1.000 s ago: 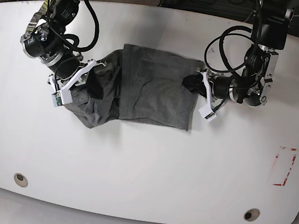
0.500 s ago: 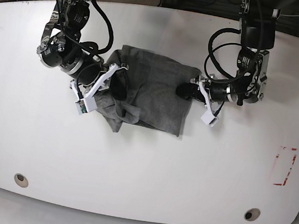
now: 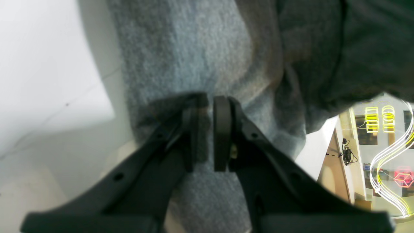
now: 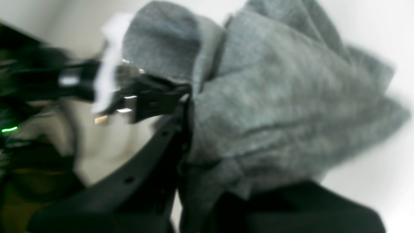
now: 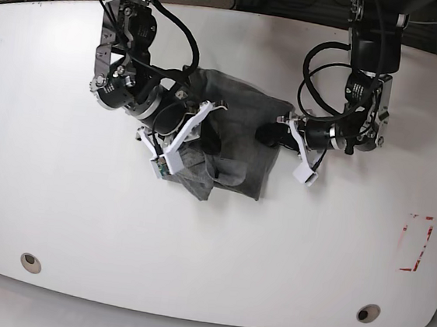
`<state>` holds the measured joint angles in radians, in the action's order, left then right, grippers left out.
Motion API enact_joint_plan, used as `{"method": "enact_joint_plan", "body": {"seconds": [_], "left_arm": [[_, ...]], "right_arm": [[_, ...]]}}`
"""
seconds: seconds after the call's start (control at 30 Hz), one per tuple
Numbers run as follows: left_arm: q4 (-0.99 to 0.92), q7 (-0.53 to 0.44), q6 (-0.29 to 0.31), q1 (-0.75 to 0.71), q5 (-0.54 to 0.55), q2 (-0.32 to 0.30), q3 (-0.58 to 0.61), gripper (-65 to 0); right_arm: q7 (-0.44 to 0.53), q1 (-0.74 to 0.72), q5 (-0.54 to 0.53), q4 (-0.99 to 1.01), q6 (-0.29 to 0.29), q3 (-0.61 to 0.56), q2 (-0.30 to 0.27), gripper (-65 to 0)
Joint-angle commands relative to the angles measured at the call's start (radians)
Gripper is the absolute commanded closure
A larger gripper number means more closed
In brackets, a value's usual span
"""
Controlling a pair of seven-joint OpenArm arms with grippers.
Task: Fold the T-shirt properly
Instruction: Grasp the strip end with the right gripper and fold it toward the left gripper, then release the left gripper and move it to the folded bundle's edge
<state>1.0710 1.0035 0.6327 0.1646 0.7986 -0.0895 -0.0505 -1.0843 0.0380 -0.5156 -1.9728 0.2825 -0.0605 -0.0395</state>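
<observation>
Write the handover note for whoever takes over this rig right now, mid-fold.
Left gripper: shut on the plain heather-grey knit T-shirt, at its edge on the base view's right.
Right gripper: shut on the shirt's opposite side, lifted over the middle; that view is blurred.
Shirt: bunched at the centre of the white table.
Done: one side carried partway across.
Left: lay that flap flat, release, smooth, finish the remaining folds.

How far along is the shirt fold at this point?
Partly done: the T-shirt is gathered into a narrower, uneven bundle, not a neat rectangle. In hand: the right hand grips a bunched fold over the shirt's middle, and the left hand pinches the opposite edge. Left: laying that fold down, releasing, squaring the hanging corner near the table and any final fold.
</observation>
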Motion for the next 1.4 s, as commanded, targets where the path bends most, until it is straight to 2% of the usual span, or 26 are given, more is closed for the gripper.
{"method": "enact_joint_plan", "body": {"seconds": [0.0, 0.1, 0.23, 0.37, 0.53, 0.83, 0.93, 1.23, 1.37], "left_arm": [[-0.024, 0.033, -0.05, -0.01, -0.084, -0.017, -0.005, -8.1], [-0.024, 0.033, -0.05, -0.01, -0.081, -0.017, -0.005, -8.1], [-0.024, 0.033, -0.05, -0.01, -0.081, -0.017, -0.005, -8.1], [-0.024, 0.033, -0.05, -0.01, -0.08, -0.017, -0.007, -8.1], [-0.024, 0.033, -0.049, -0.009, -0.08, -0.017, -0.009, -8.1], [-0.022, 0.033, -0.046, -0.004, -0.038, -0.017, -0.01, -8.3], [-0.022, 0.033, -0.046, -0.003, -0.002, -0.017, -0.01, -9.6], [-0.018, 0.033, -0.044, 0.022, 0.135, -0.019, -0.01, -30.3], [-0.016, 0.033, -0.043, 0.029, 0.196, -0.022, -0.012, -34.9]], "right_arm": [[0.028, -0.037, 0.044, -0.001, 0.004, -0.028, 0.034, -3.2], [0.028, -0.053, 0.124, 0.037, 0.004, -0.065, 0.069, -8.9], [0.029, -0.077, 0.203, 0.08, 0.005, -0.083, 0.105, -20.0], [0.029, -0.088, 0.22, 0.094, 0.001, -0.117, 0.117, -30.6], [0.029, -0.115, 0.222, 0.099, -0.004, -0.181, 0.115, -39.8], [0.029, -0.126, 0.222, 0.034, 0.005, -0.2, 0.109, -40.9], [0.029, -0.123, 0.22, -0.009, 0.007, -0.2, 0.085, -40.9], [0.029, -0.119, 0.219, -0.043, 0.007, -0.197, -0.006, -40.9], [0.031, -0.119, 0.22, -0.043, 0.007, -0.192, -0.041, -40.9]]}}
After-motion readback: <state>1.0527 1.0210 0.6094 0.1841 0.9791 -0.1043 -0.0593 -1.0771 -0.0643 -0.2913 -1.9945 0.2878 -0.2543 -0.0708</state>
